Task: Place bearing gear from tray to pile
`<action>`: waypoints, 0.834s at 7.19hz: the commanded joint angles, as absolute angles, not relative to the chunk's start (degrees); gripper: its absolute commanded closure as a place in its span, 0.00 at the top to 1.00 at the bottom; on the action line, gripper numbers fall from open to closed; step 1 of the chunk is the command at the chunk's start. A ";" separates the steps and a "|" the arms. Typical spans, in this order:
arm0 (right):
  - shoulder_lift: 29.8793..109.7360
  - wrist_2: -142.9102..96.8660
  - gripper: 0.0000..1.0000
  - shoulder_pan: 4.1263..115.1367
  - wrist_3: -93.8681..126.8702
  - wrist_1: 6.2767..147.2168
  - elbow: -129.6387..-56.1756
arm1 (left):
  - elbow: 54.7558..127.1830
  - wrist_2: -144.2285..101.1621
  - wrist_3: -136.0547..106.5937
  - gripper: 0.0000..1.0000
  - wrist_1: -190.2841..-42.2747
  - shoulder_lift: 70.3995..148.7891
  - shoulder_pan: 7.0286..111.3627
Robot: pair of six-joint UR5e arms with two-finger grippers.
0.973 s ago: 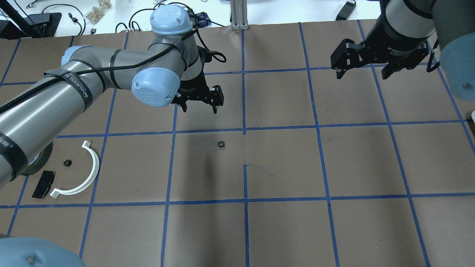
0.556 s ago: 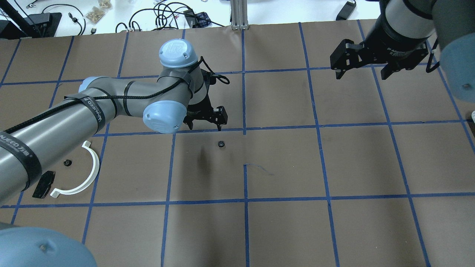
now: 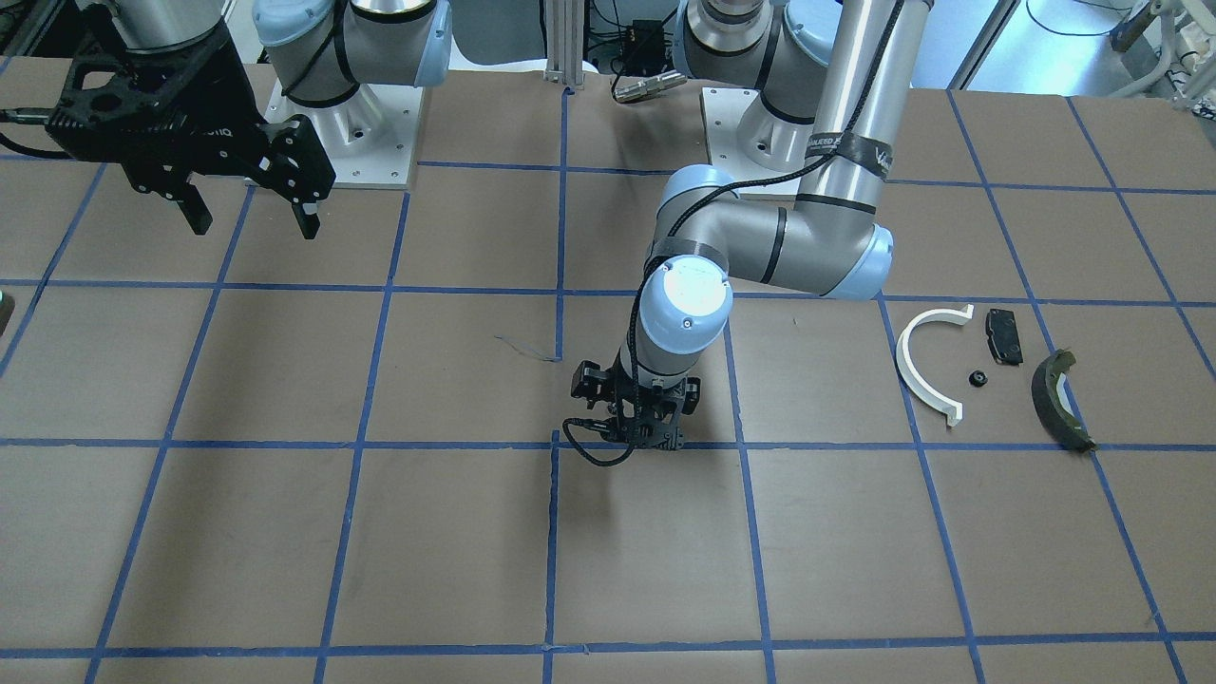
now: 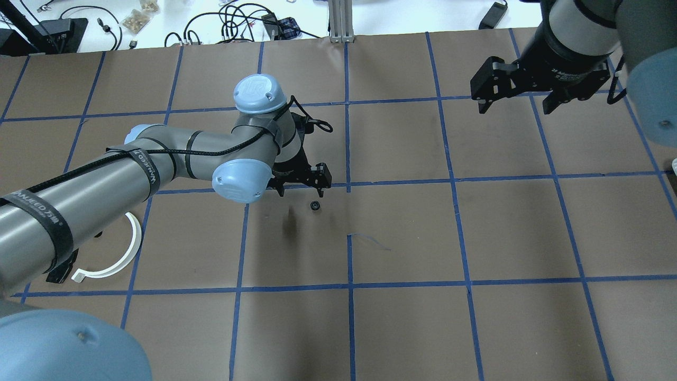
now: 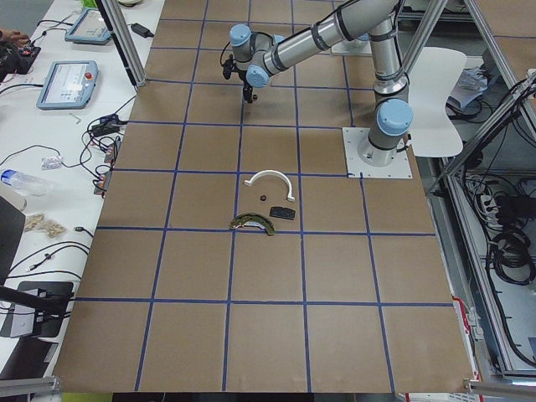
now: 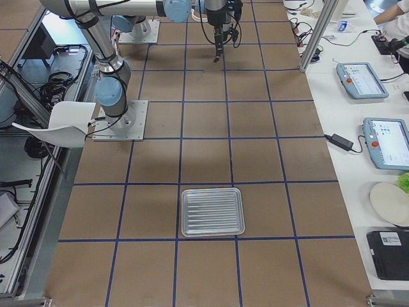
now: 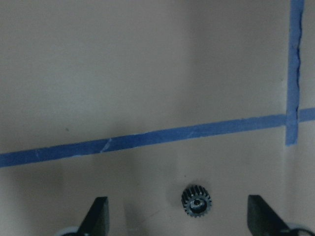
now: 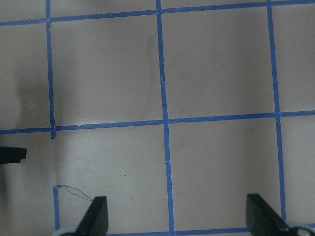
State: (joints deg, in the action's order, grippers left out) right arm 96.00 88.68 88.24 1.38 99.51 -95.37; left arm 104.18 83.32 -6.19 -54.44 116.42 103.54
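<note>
Hovering left gripper (image 4: 300, 186) low over bearing gear (image 4: 315, 205), jaws spread to straddle it.
Gear sits loose on surface (image 4: 423, 238), well apart from pile (image 3: 977, 378); right gripper (image 4: 517, 105) open, parked aside.

**A:** The desk (image 4: 476, 238) is covered in matt brown paper, and the blue tape (image 4: 402, 182) on it looks thin and a bit ragged at the edges.

**B:** Yes, and the bearing gear (image 7: 196, 201) reads as dark metal, with a dull sheen on its toothed rim.

**A:** The left hand (image 4: 301, 193) is matt black. The arm (image 4: 79, 185) behind it is satin grey metal with glossy pale-blue caps (image 4: 260, 92).

**B:** The half-ring (image 4: 138, 238) is smooth white plastic, the pad (image 3: 1003, 336) is flat matt black, and the shoe (image 3: 1059, 399) is dull olive with no shine.

**A:** And the tray (image 6: 212, 212) is ribbed bare metal, bright and reflective.
</note>
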 commanded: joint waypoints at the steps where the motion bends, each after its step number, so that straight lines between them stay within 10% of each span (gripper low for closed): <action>1: 96.06 88.59 1.00 88.24 1.32 99.49 -95.36 | 104.24 83.41 -6.33 0.93 -54.23 117.24 104.76; 2: 96.06 88.16 1.00 88.24 1.32 99.49 -95.36 | 104.24 83.41 -6.24 0.88 -54.23 117.51 104.94; 6: 96.07 88.15 1.00 88.24 0.79 99.58 -95.27 | 104.15 83.58 -5.45 0.05 -54.32 117.51 104.77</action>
